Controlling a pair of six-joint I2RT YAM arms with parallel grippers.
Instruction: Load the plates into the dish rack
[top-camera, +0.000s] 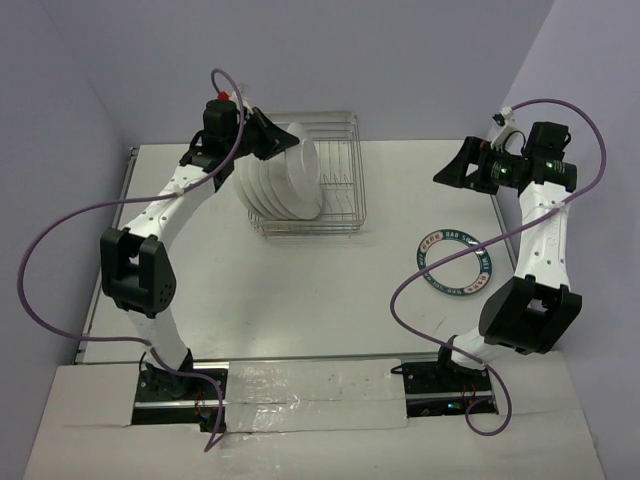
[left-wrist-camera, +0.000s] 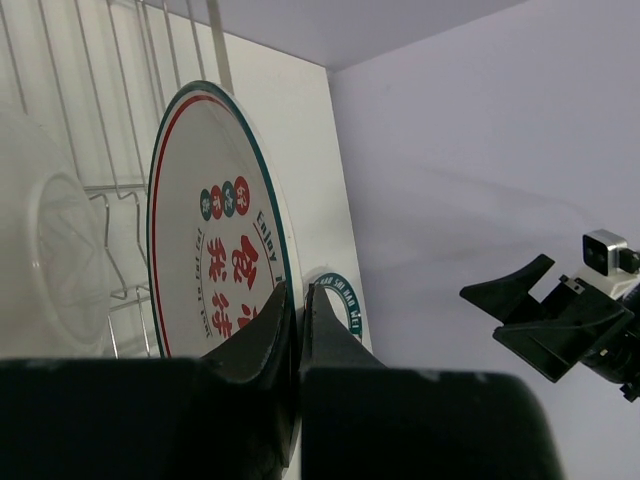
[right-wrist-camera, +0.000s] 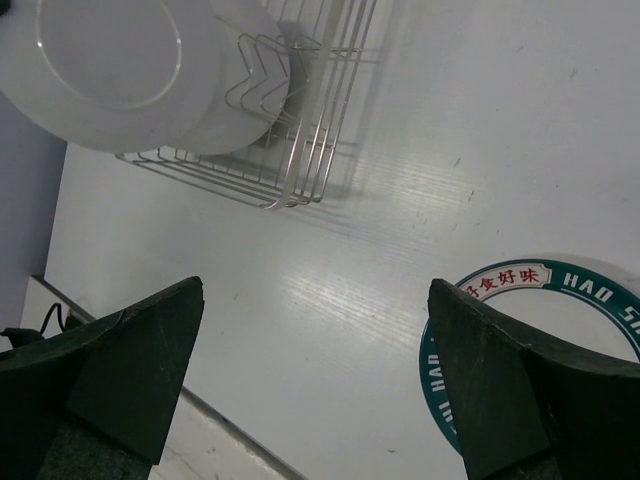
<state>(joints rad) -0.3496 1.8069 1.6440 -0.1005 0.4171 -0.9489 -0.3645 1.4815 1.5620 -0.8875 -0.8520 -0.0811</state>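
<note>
left pincer (left-wrist-camera: 297, 295) grips upright plate (left-wrist-camera: 215, 250) by its rim at dish rack (top-camera: 340, 165). right pincer (right-wrist-camera: 315, 290) released, above lone plate (top-camera: 456, 263) on counter (top-camera: 330, 290).

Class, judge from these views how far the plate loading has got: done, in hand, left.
Done: several plates stand in the dish rack. In hand: the left pincer grips another plate at the rack. Left: one plate on the table; right pincer open.

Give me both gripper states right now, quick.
Left gripper: closed on the rim of a plate.
Right gripper: open, holding nothing.
</note>
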